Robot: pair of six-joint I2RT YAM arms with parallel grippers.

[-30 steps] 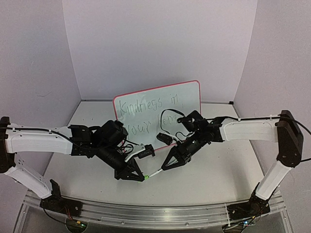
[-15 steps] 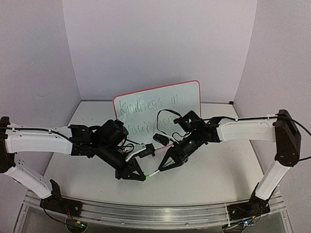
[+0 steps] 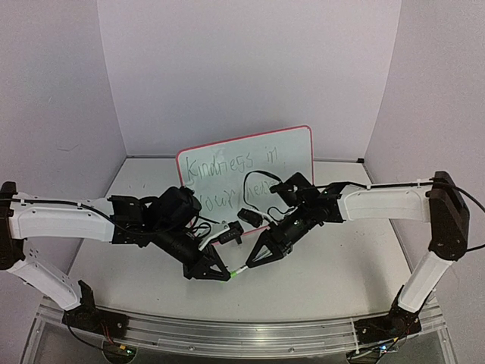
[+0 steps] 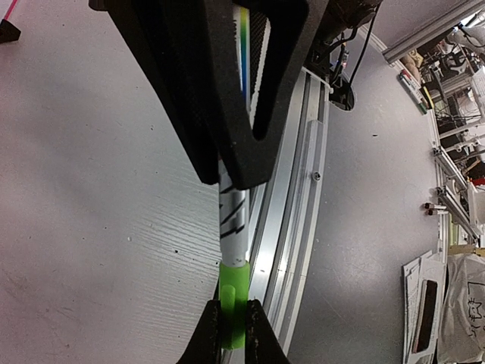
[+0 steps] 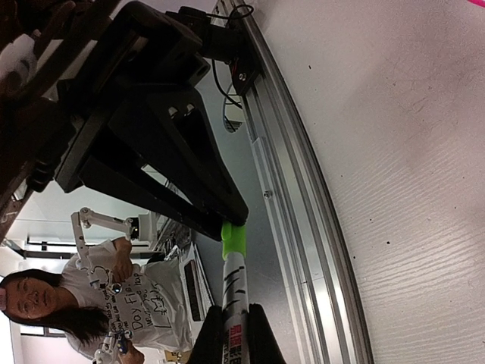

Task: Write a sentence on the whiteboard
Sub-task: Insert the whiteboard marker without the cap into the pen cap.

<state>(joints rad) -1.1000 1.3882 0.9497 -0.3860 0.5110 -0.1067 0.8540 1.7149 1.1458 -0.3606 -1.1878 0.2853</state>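
**At the table's near centre: both grippers clamped on one marker**

From the overhead camera I see the whiteboard (image 3: 292, 148) standing at the back centre of the table (image 3: 341, 262), leaning slightly. The sentence (image 3: 227, 168) runs across it in thin dark writing on two lines. I read "Kindness in" on top and "your" below; the rest of the lower line is partly hidden behind my right arm. In front of the board the two arms meet low over the table, with a marker (image 3: 245, 268) bridging the left gripper (image 3: 225, 276) and the right gripper (image 3: 252, 262). From up here the grips are too small to judge.

The wrist cameras settle it. On the left wrist view my left fingertips (image 4: 211, 334) are pressed together on the green cap (image 4: 233, 292), and the end of the white barrel sits inside that cap. The right gripper's black frame fills the upper half of that view, around the barrel. On the right wrist view my right fingertips (image 5: 256, 337) are closed on the printed barrel, with the cap at its far end touching the left gripper.

Neither wrist view shows the writing. Only the right wrist view shows a long-haired person in a white printed shirt (image 5: 83, 299) beyond the aluminium rail (image 5: 303, 227).
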